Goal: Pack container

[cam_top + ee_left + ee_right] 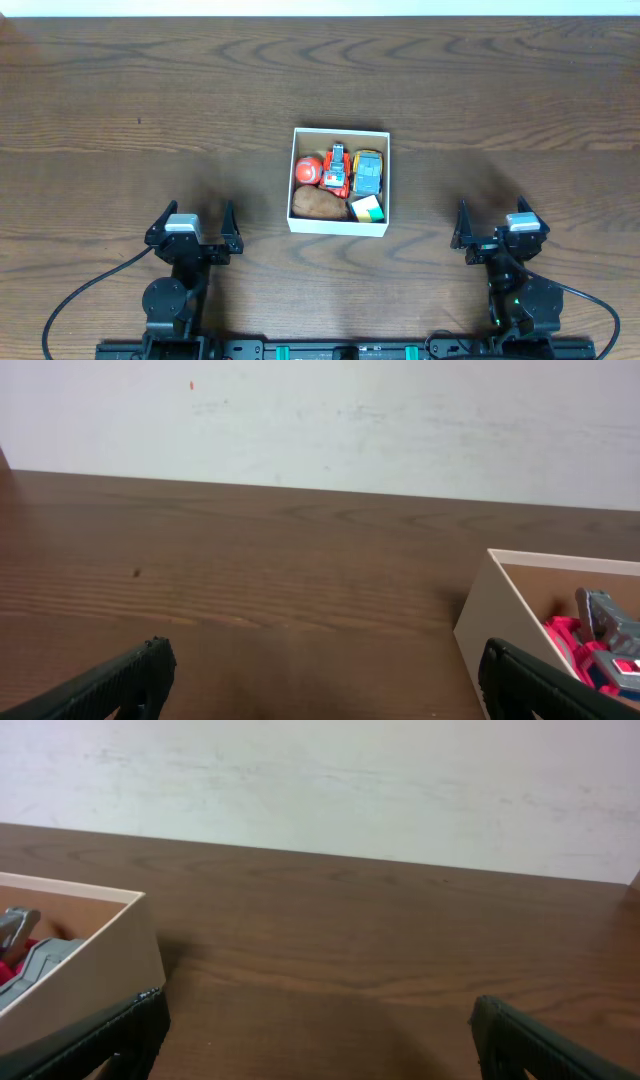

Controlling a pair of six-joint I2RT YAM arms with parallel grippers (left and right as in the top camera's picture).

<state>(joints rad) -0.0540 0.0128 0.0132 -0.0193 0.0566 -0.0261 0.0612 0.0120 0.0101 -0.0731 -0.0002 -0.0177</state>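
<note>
The container (340, 133) is a small square white-walled box in the middle of the table. It holds a red ball (308, 170), a red toy vehicle (336, 170), a blue and yellow toy car (368, 172), a brown lump (319, 204) and a green, white and yellow block (368, 209). My left gripper (194, 226) is open and empty, left of the box and nearer the front. My right gripper (497, 228) is open and empty to the box's right. The box's wall shows in the left wrist view (500, 622) and the right wrist view (90, 970).
The dark wooden table (150, 100) runs to a pale wall at the back. Black cables (80, 295) trail from both grippers at the front edge.
</note>
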